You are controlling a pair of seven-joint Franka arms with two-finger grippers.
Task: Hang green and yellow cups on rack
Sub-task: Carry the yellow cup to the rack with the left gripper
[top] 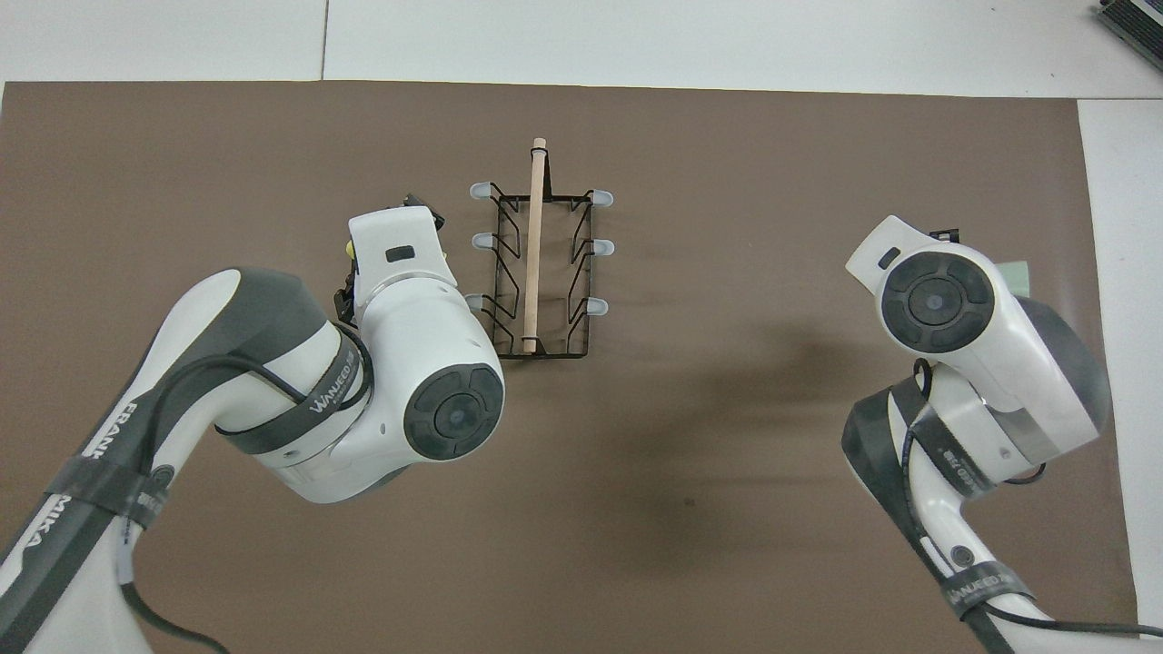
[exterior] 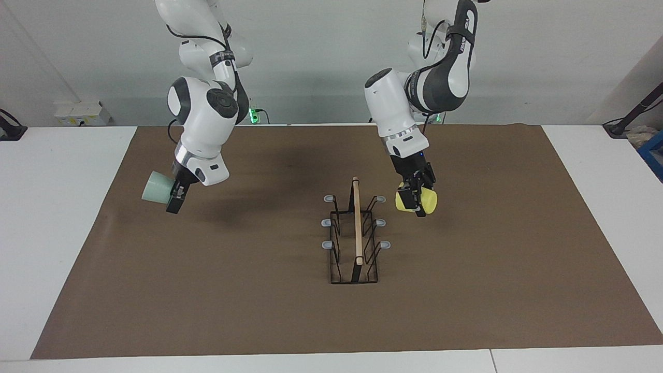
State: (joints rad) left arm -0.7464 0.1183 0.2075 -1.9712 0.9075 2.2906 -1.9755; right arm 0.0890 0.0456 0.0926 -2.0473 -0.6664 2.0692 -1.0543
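Near the middle of the table [exterior: 62,217] your rack [exterior: 355,238] stands, all six prongs bare. Just beside it, your left claw [exterior: 417,199] is clamped on the yellow cup [exterior: 427,201], held up. Toward the right arm's edge, your right claw [exterior: 175,199] grips the green cup [exterior: 155,188] aloft.

The rack [exterior: 355,235] stands on the mat [exterior: 207,290] near mid-table, its rod [exterior: 357,220] running from twelve to six o'clock in the facing view. At the rack's two o'clock, just beside its prongs, the left gripper [exterior: 417,199] holds the yellow cup [exterior: 427,202] above the mat. Well apart at the rack's ten o'clock, toward the right arm's end, the right gripper [exterior: 175,199] holds the green cup [exterior: 156,189] in the air.
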